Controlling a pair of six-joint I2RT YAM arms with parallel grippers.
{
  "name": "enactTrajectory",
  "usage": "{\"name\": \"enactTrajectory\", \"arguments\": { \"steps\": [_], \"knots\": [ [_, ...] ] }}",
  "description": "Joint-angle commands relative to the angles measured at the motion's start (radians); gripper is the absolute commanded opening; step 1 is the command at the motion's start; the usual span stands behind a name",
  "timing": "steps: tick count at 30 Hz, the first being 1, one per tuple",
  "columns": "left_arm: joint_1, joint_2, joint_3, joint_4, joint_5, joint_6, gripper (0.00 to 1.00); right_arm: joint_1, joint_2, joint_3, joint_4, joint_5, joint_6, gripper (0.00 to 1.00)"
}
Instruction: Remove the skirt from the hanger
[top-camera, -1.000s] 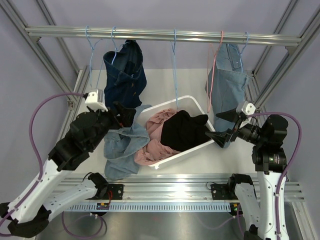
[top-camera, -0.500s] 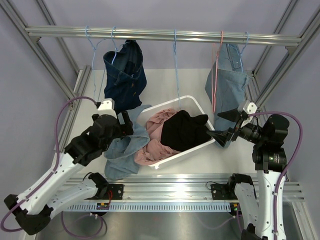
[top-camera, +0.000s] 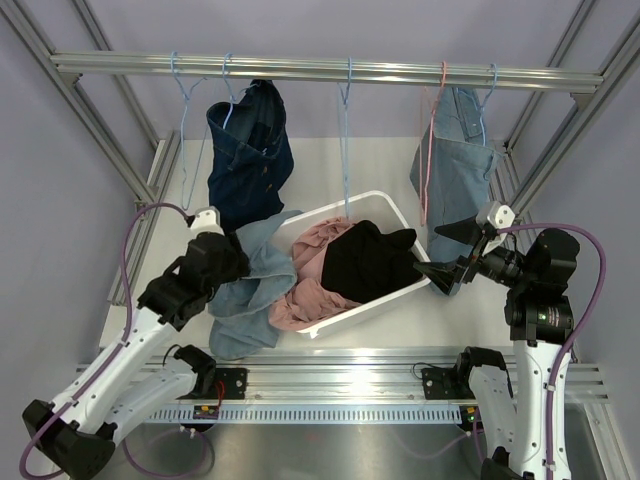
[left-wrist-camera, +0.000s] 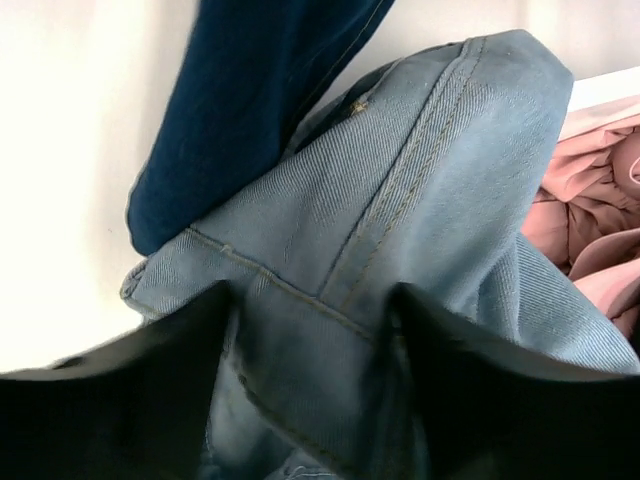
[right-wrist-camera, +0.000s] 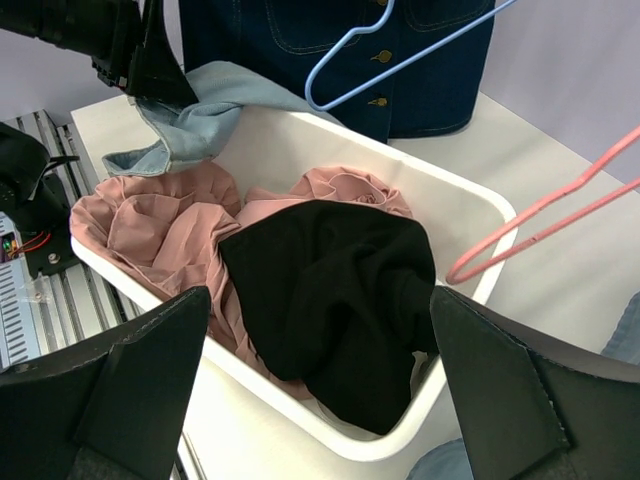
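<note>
L gripper (left-wrist-camera: 310, 305) sat over the light denim skirt (top-camera: 250, 290), w/ a fold of it btwn the fingers. Can't tell if they were clamped on it or just straddling. Skirt lay off the hanger, draped over the left rim of the white bin (top-camera: 395, 205) & spilling onto the worktop (top-camera: 330, 160) twd its near-left corner. R gripper (right-wrist-camera: 318, 295) hung spread wide, nothing in it, just beside the bin's right end. Pink cloth (top-camera: 300, 295) & black cloth (top-camera: 365, 260) lay in the bin. Dark denim garment (top-camera: 250, 150) hung from the rail (top-camera: 320, 70), left part.
</note>
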Motion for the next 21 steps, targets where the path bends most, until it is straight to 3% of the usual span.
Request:
{"name": "enactTrajectory", "arguments": {
  "steps": [1,2,4,8,15,21],
  "knots": [
    [0.030,-0.033,-0.023,0.059,0.071,-0.018,0.45,-0.008,-0.005,0.001,0.018,-0.022,0.008,1.00],
    [0.035,-0.039,-0.023,0.059,0.071,-0.022,0.33,-0.008,-0.005,0.001,0.016,-0.024,0.008,0.99],
    [0.047,-0.062,-0.012,0.045,0.077,-0.018,0.19,-0.008,-0.006,0.001,0.016,-0.026,0.009,0.99],
    [0.049,-0.108,0.046,-0.001,0.080,0.011,0.00,-0.010,-0.008,0.001,0.018,-0.026,0.011,0.99],
    [0.049,-0.244,0.187,0.070,0.282,0.076,0.00,-0.011,-0.008,0.001,0.018,-0.027,0.014,0.99],
    [0.049,-0.188,0.407,0.146,0.485,0.125,0.00,-0.011,-0.008,0.001,0.019,-0.030,0.016,0.99]
  ]
}}
